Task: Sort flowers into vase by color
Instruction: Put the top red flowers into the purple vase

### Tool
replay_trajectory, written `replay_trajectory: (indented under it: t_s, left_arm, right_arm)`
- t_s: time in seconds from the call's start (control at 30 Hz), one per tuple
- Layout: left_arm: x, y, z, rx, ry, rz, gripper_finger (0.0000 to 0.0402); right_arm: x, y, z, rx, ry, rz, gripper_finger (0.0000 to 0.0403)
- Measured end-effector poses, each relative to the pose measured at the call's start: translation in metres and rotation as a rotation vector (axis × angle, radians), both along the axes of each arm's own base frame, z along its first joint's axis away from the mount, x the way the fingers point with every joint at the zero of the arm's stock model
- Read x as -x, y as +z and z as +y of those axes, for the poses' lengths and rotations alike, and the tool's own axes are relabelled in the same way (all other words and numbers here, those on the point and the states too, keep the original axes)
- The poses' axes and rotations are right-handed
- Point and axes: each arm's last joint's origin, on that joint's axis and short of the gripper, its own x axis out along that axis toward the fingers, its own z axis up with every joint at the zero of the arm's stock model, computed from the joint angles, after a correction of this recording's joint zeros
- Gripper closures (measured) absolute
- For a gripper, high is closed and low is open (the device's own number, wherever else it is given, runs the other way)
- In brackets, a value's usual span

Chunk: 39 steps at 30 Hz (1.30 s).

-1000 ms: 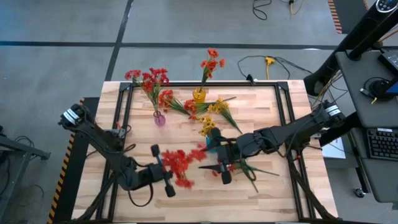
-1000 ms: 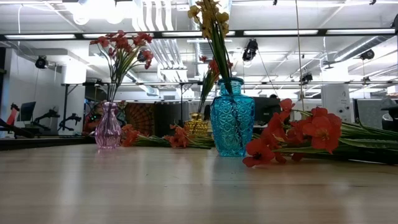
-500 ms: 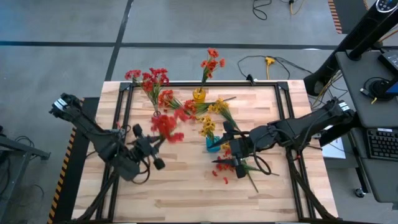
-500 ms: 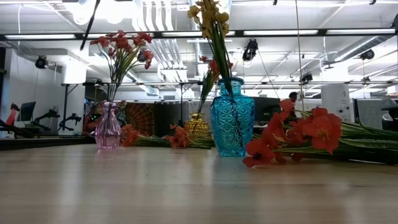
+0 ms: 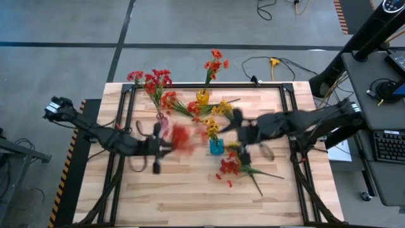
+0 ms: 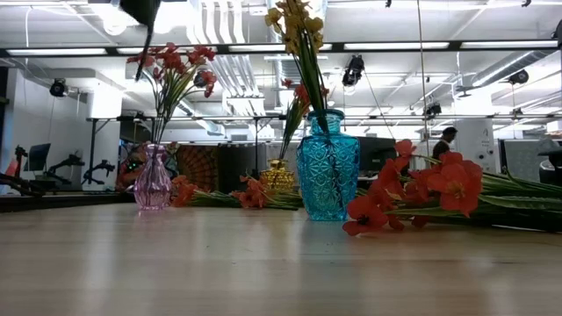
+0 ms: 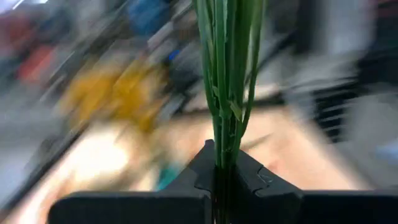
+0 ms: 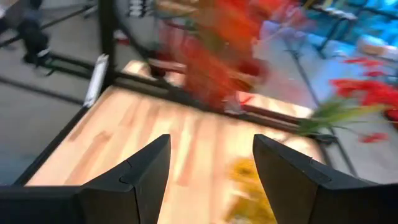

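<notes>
Moved: my left hand (image 5: 155,147) has swung red flowers (image 5: 182,138) toward the pink vase (image 5: 162,119).
Left hand: clamped on stems (image 7: 225,81).
Right hand (image 5: 239,126): fingers apart, empty, near the middle of the table (image 5: 190,190).

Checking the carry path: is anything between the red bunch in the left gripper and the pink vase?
Nothing visible stands between them. The left gripper is shut on the red bunch, held just beside the pink vase, which already holds red flowers. The blue vase and the open right gripper sit farther right.
</notes>
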Motion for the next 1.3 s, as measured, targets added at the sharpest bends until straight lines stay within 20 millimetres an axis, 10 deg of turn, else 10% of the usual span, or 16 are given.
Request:
replay_trajectory:
  t_s: [0.13, 0.43, 1.3]
  left_arm:
    - [0.011, 0.014, 0.010, -0.122, -0.097, -0.122, 0.0402]
    - [0.045, -0.006, 0.059, -0.096, 0.541, -0.045, 0.0401]
    - [0.059, -0.060, 0.111, -0.152, 0.683, -0.149, 0.0401]
  right_arm:
    - [0.014, 0.004, -0.018, -0.004, -0.056, -0.015, 0.0181]
    - [0.015, -0.007, -0.031, -0.004, -0.101, 0.011, 0.0181]
    - [0.006, -0.011, -0.030, -0.018, -0.106, 0.009, 0.0181]
